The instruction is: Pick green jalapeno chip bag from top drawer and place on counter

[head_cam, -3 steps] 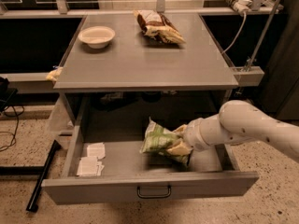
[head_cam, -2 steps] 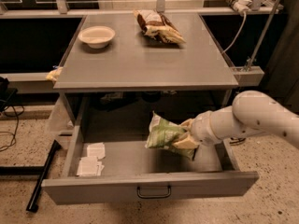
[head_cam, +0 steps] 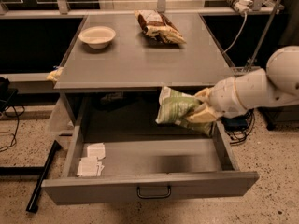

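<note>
The green jalapeno chip bag point(head_cam: 175, 108) is a crinkled light-green and white bag. My gripper point(head_cam: 200, 107) is shut on its right side and holds it in the air above the open top drawer point(head_cam: 149, 185), just below the counter's front edge. The counter point(head_cam: 140, 62) is a flat grey metal top right above the drawer. My white arm point(head_cam: 261, 85) reaches in from the right. The drawer's dark loop handle point(head_cam: 153, 192) is at front centre.
A cream bowl point(head_cam: 97, 35) sits at the counter's back left. A brown-and-cream chip bag point(head_cam: 159, 26) lies at the back centre. White packets point(head_cam: 92, 160) lie in the drawer's left part. Cables point(head_cam: 238, 31) and a pole point(head_cam: 264, 24) stand at the right.
My gripper has lifted the green bag up out of the drawer, from resting near the drawer floor to just under the counter's edge, and drawn it slightly right.
</note>
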`<action>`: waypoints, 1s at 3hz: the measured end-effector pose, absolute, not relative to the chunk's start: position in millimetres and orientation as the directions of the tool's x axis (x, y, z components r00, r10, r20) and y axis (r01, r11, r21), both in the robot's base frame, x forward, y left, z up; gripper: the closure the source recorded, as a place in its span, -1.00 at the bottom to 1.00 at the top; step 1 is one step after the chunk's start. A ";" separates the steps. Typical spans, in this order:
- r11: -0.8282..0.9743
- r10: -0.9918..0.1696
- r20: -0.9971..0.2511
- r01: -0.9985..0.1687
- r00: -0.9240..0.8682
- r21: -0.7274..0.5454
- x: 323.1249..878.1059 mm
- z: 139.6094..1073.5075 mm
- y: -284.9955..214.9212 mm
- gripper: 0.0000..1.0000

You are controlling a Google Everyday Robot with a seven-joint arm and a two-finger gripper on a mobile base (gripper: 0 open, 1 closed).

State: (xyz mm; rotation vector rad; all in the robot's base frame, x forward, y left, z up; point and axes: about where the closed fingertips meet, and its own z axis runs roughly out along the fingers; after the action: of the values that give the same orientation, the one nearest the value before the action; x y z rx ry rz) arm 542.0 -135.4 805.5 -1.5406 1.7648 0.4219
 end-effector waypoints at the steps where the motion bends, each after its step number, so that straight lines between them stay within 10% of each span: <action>1: 0.229 -0.697 -0.708 -0.901 0.114 -0.370 564.0 895.5 -135.5 1.00; 3: 0.207 -0.704 -0.695 -0.894 0.146 -0.398 593.8 898.0 -125.7 1.00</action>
State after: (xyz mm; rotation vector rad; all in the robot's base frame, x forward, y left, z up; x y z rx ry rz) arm 593.8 -125.7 898.0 -1.5444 1.6041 0.2717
